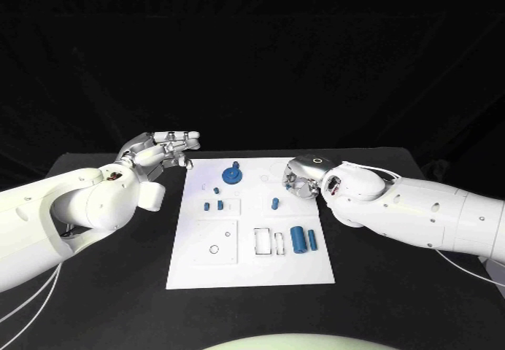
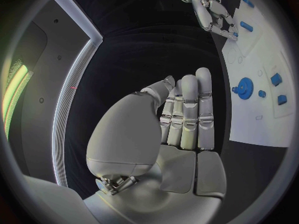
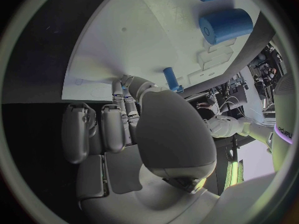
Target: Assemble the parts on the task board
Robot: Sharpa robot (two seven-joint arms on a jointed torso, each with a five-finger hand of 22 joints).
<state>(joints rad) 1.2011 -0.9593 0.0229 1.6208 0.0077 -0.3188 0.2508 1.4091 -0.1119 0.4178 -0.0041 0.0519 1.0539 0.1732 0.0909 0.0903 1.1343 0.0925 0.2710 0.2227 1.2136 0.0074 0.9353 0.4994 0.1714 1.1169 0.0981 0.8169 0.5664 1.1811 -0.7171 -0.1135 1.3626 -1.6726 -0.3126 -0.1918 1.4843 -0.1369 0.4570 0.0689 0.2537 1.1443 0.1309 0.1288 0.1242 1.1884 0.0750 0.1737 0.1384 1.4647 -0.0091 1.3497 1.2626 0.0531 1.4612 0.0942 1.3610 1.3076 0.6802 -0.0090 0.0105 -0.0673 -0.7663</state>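
Observation:
The white task board (image 1: 252, 255) lies in the middle of the black table. On it are a blue gear (image 1: 233, 175), small blue blocks (image 1: 214, 205), a short blue peg (image 1: 276, 203) and two blue cylinders (image 1: 304, 238). My right hand (image 1: 300, 179) is over the board's far right corner, fingers curled down to the surface. In the right wrist view its fingers (image 3: 118, 124) meet the board (image 3: 143, 45) near the peg (image 3: 171, 78); the thumb hides their tips. My left hand (image 1: 163, 149) hovers off the board's far left corner. Its fingers (image 2: 187, 114) are straight and hold nothing.
Rectangular recesses (image 1: 268, 240) and round holes (image 1: 214, 249) mark the board's near half. Bare black table surrounds the board on every side. In the left wrist view the gear (image 2: 244, 88) and my right hand (image 2: 212, 12) lie beyond the left fingertips.

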